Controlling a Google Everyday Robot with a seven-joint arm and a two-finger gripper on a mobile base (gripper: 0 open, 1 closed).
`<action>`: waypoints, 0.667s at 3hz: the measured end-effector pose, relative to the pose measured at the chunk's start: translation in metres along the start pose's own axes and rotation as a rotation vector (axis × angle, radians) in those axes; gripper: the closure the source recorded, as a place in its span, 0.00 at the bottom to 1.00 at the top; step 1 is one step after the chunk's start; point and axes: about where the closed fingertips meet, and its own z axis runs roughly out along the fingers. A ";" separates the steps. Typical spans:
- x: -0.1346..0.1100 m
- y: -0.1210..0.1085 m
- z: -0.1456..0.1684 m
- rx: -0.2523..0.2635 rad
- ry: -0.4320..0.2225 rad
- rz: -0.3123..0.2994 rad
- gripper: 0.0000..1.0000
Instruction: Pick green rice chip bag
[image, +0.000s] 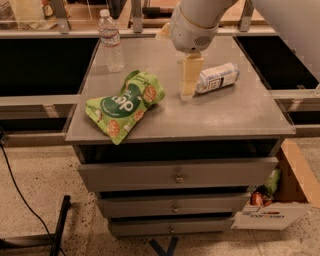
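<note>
On cabinet top (225, 115): green rice chip bag (125, 106); gripper (188, 91) hovers above cabinet top.
Bag lies view-left of gripper, apart, long axis diagonal; gripper is empty; whether open or closed cannot be told.

desk (225, 112) top: smooth grey metal-looking sheet, matt with a faint sheen. drawers (150, 175): same grey finish, small metal knobs. green rice chip bag (126, 106): crinkly glossy plastic film, printed. upright water bottle (111, 41): clear ribbed plastic, white cap. lying water bottle (217, 77): clear plastic, white paper-like label. pincer (189, 85): hangs over the desk between bag and lying bottle, at that bottle's neck end; cream matt plastic. arm shell (197, 20) above it: smooth white plastic. cardboard box (292, 180): brown, matt. floor (40, 180): speckled, stone-like, matt.
</note>
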 end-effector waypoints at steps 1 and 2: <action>-0.030 -0.015 0.026 -0.029 -0.006 -0.076 0.00; -0.053 -0.023 0.052 -0.067 -0.006 -0.130 0.00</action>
